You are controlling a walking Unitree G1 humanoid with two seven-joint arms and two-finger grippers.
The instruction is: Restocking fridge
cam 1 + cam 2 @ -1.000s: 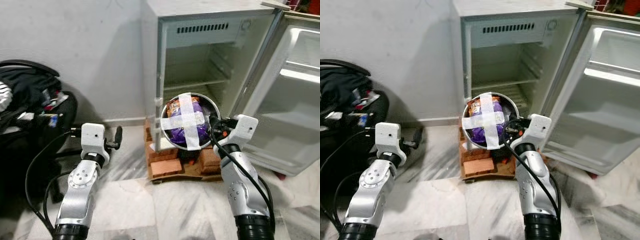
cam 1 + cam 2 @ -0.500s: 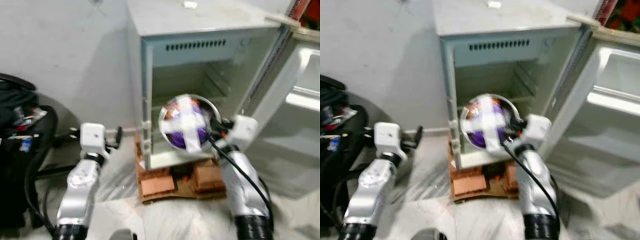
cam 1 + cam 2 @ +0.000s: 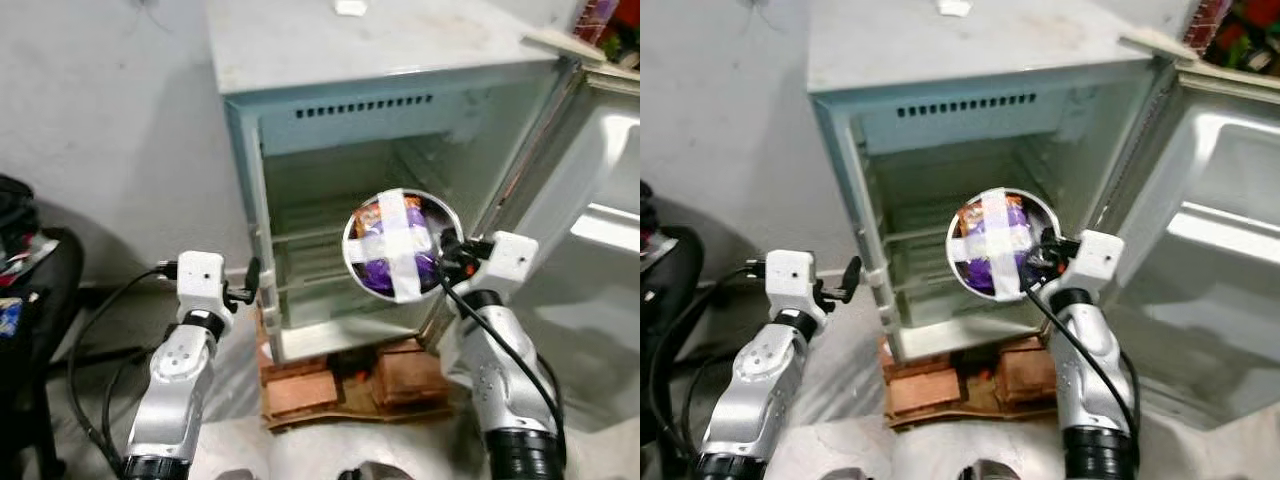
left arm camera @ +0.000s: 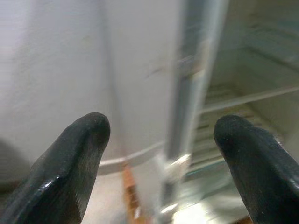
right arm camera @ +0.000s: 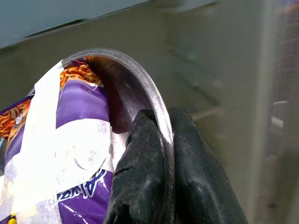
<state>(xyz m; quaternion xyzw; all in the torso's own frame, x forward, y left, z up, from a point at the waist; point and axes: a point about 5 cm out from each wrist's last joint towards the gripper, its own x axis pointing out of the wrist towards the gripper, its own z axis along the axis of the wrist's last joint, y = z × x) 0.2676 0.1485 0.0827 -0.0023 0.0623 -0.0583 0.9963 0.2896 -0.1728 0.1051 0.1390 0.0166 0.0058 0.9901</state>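
Your right hand clamped on rim of round steel bowl with taped purple packet, held before open grey fridge, left hand fingers spread, empty, beside fridge's edge.

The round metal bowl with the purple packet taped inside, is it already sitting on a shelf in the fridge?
No, the round metal bowl is held by its rim in the right gripper, in front of the open white fridge.

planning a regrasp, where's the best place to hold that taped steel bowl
By the bare rim, coming from the bowl's right side, where the right gripper already pinches it. The thin edge fits between the fingers, one inside, one outside; tape and packets cover the mouth.
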